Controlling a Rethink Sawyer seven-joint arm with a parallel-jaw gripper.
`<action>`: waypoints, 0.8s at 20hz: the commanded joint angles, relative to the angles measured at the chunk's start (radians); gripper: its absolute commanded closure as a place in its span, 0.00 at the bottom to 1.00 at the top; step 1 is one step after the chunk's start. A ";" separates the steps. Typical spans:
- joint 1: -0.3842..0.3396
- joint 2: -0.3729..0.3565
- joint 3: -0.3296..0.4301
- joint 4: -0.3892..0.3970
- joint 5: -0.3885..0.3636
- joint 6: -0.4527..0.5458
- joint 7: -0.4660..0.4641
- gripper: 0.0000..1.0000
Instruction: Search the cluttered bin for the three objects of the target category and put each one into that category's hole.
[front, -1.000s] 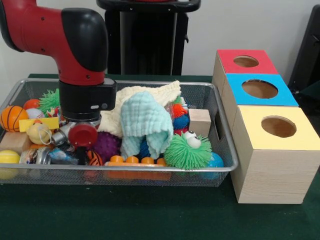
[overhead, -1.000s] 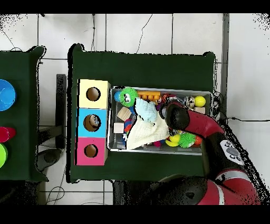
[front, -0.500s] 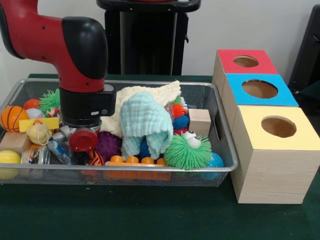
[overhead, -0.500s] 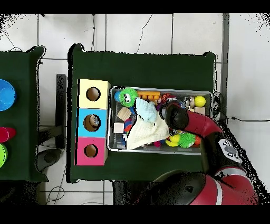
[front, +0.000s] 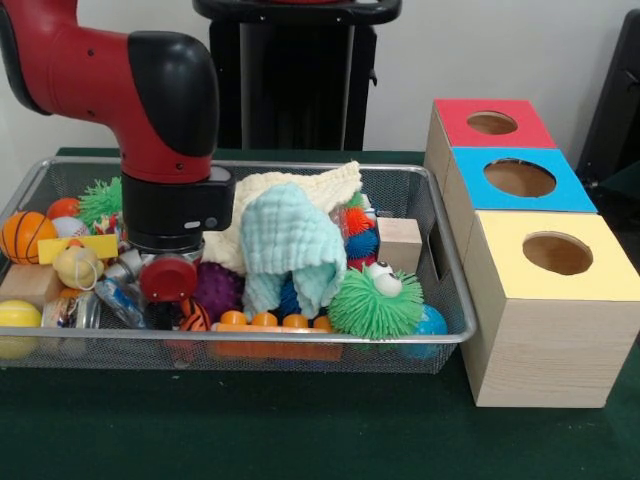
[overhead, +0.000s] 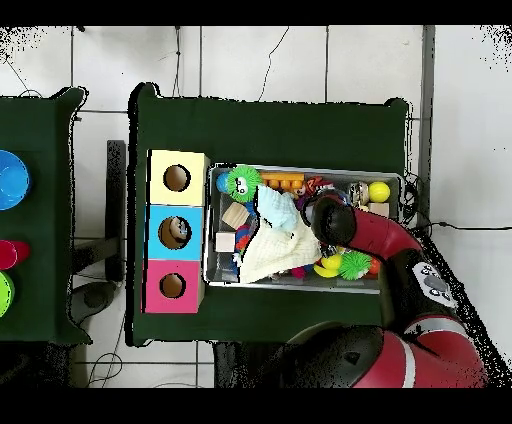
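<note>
Nearest the front camera, the bin (front: 440, 345) rim, packed: an orange studded piece (front: 265, 322) against the front wall, a green fuzzy toy with eyes (front: 375, 300) toward the box end, a yellow ball (front: 15, 320) at the other corner. Just behind, the gripper (front: 165, 305) is down in the clutter beside a purple spiky ball (front: 212, 288); fingers are buried among toys, can't tell if it's open, closed or holding anything. A mint cloth (front: 290, 245) over a cream cloth (front: 290, 190) covers mid-bin. Looks like search/grasp phase, nothing visibly in transit. The hole (front: 520, 178) in the blue top is the middle box, just past the bin's end, well apart from the gripper. Next: confirm a grip, lift clear of the rim, traverse the bin's length to blue.
</note>
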 joint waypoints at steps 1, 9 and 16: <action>0.039 -0.025 0.001 -0.016 0.002 0.068 -0.002 0.00; 0.037 -0.027 -0.007 -0.010 0.003 0.056 -0.005 0.00; -0.002 -0.172 0.001 0.014 0.003 0.235 -0.101 0.00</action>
